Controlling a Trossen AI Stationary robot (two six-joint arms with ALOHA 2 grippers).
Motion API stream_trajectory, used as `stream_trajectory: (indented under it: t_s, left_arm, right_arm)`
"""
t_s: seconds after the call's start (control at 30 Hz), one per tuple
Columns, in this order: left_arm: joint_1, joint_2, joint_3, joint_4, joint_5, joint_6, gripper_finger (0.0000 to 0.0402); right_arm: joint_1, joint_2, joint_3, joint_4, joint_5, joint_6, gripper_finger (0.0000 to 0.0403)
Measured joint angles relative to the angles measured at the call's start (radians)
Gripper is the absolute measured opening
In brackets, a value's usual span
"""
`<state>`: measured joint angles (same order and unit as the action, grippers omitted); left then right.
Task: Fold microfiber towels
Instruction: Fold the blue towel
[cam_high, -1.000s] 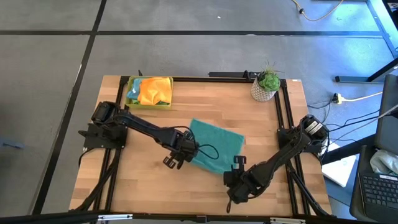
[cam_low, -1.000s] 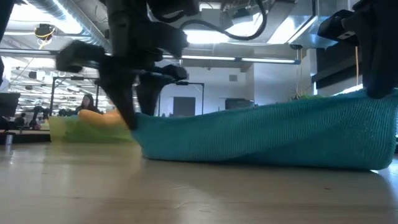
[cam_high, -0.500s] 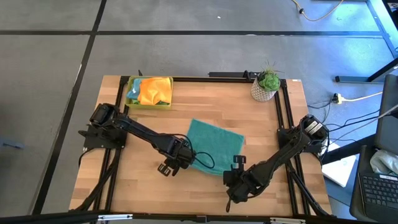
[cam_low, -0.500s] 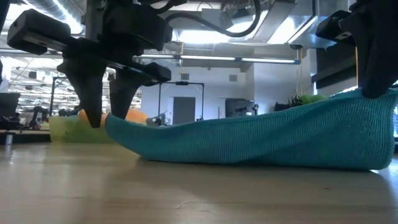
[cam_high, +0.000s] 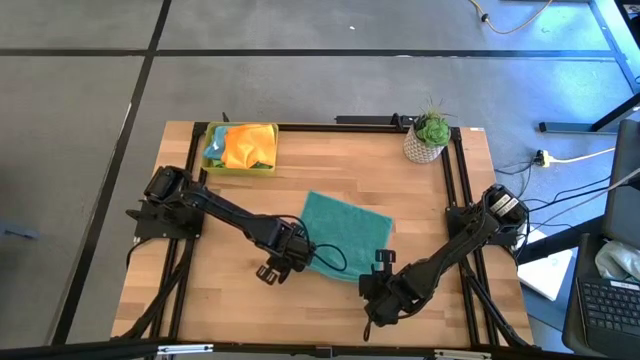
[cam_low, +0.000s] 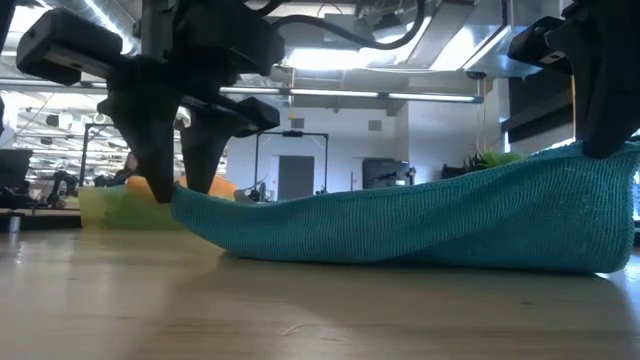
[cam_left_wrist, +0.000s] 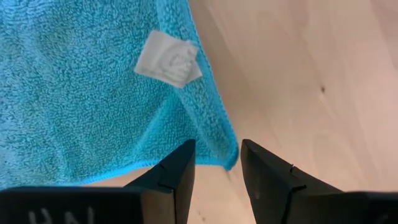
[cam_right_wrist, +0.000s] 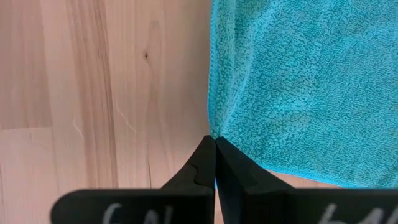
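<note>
Left gripper (cam_left_wrist: 216, 163): fingers parted, straddling the near-left corner of the soft teal square microfiber towel (cam_high: 345, 232), not yet clamped; positioned to pinch that corner for the fold. Right gripper (cam_right_wrist: 215, 163): fingers closed on the towel's other near corner, lower centre of the high view, holding it raised. Towel spread at frame centre on the light wooden table (cam_high: 400, 190). Remaining cloths heaped in the yellow-green rectangular plastic tray (cam_high: 241, 148), upper left.

Teal towel (cam_left_wrist: 81, 93): soft looped microfiber cloth, matt, with a smooth white fabric label (cam_left_wrist: 168, 59). Table (cam_right_wrist: 106, 68): pale wood, visible grain, smooth satin finish. Gripper fingers (cam_left_wrist: 177, 171): matt black plastic. Tray (cam_high: 212, 135): yellow-green plastic.
</note>
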<state>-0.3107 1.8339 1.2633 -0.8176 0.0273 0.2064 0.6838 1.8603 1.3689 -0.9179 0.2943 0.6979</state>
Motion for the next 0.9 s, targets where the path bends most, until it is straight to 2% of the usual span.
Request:
stream_trajectory:
  t_s: [0.2,0.27,0.37,0.43,0.57,0.8,0.9]
  left_arm:
    - [0.0,0.0,0.0,0.006,0.018,-0.067,0.0116]
    - [0.0,0.0,0.0,0.004,0.018,-0.072,0.0092]
    - [0.0,0.0,0.0,-0.009,0.018,-0.075,0.0028]
    - [0.0,-0.003,0.0,-0.013,0.022,-0.092,0.0009]
    - [0.0,-0.025,0.001,-0.051,0.032,-0.101,0.0002]
    - [0.001,-0.164,0.002,-0.184,0.189,-0.159,0.0]
    - [0.001,-0.216,0.003,-0.189,0.198,-0.172,0.0]
  right_arm:
    - [0.0,0.0,0.0,0.0,0.0,0.0,0.0003]
    - [0.0,0.0,0.0,0.0,0.0,0.0,0.0003]
    - [0.0,0.0,0.0,0.0,-0.001,0.0,0.0003]
    - [0.0,0.0,0.0,0.0,-0.005,0.0,0.0003]
    - [0.0,-0.01,0.0,-0.008,-0.016,0.006,0.0003]
    - [0.0,-0.122,0.0,-0.049,-0.023,0.061,0.0003]
    - [0.001,-0.177,0.0,-0.013,-0.031,0.054,0.0003]
